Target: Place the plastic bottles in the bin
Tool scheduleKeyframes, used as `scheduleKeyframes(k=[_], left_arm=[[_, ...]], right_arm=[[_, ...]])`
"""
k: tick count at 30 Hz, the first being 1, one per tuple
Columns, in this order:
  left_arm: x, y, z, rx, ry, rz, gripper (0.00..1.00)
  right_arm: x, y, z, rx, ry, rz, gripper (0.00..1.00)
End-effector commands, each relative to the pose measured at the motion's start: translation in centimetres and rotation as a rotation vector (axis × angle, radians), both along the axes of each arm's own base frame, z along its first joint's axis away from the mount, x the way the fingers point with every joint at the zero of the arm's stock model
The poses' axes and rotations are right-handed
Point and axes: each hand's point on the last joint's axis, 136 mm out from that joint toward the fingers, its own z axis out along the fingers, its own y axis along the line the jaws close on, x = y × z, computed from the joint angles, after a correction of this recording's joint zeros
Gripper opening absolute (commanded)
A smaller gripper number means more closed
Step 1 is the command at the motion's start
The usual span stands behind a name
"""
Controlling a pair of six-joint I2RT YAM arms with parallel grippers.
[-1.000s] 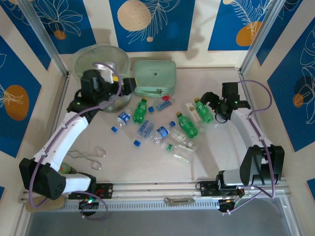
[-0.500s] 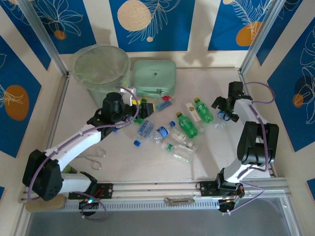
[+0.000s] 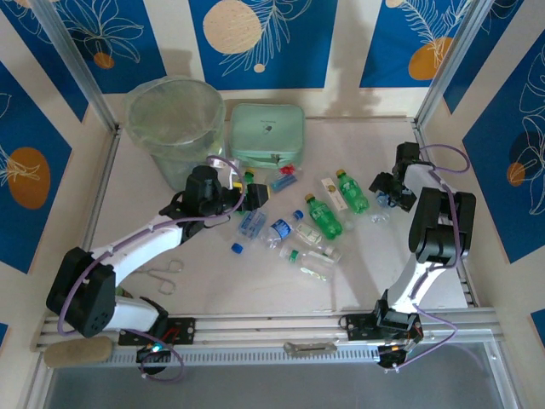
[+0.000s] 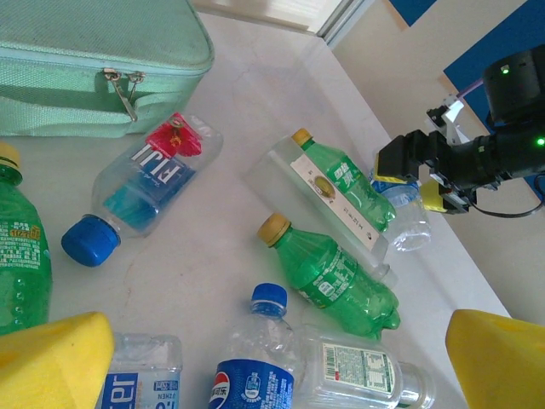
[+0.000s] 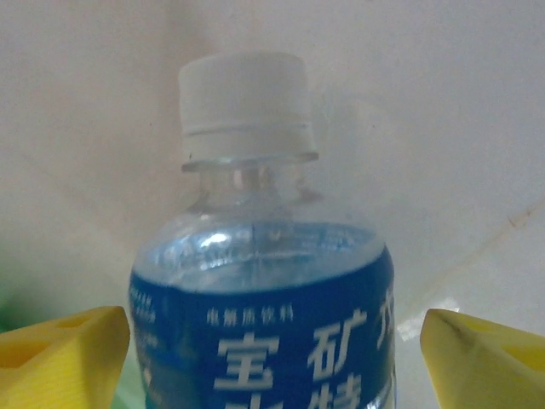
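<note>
Two yellow pads (image 5: 60, 349) sat either side of one clear bottle (image 5: 260, 281) with a blue label and white cap (image 5: 245, 89). That was my right gripper (image 5: 274, 341): jaws apart, straddling, no bite yet, gap visible at the right pad. The bottle lay at the right end of the pile, beside a green bottle.

My call: centre on the label band, not the neck, and close until both pads seat. The thin wall would probably squash, so go gently.

Left gripper (image 4: 281, 358) was wide open, holding nothing, well above the pile: green bottles (image 4: 336, 277), a blue-cap bottle (image 4: 145, 183) just beside the mint case (image 4: 85, 51).

Bin (image 3: 162, 149) stood at the far left corner, well apart from my right side. Best to lift clear, carry over the pile, release above the rim.
</note>
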Motion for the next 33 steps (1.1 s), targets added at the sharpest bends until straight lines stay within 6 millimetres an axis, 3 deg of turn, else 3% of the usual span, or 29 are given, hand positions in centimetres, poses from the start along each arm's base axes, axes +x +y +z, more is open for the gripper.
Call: scheduleKeyframes(k=[1,12,17,21,26,33], left_arm=[[-0.1,-0.1,0.1,-0.004,-0.007,0.008,1.0],[0.0,0.4,-0.2,0.006,0.004,0.038,1.0],[-0.1,0.3,-0.2,0.002,0.008,0.033,1.0],[-0.3,0.1,-0.1,-0.009,0.01,0.023,1.0],[-0.5,-0.3,0.1,-0.031,0.012,0.002,1.0],[-1.0,-2.0,0.7,-0.071,0.016,-0.062,1.0]], right_arm=[[1.3,-0.2,0.2,0.012,-0.016,0.015,0.86],[1.9,0.2,-0.6,0.059,-0.023,0.016,0.64],[1.9,0.5,0.4,0.07,-0.05,0.021,0.59],[1.7,1.2,2.6,0.081,-0.101,0.036,0.57],[1.3,4.5,6.7,0.106,-0.218,0.136,0.55],[0.3,12.4,12.1,0.172,-0.349,0.306,0.54]])
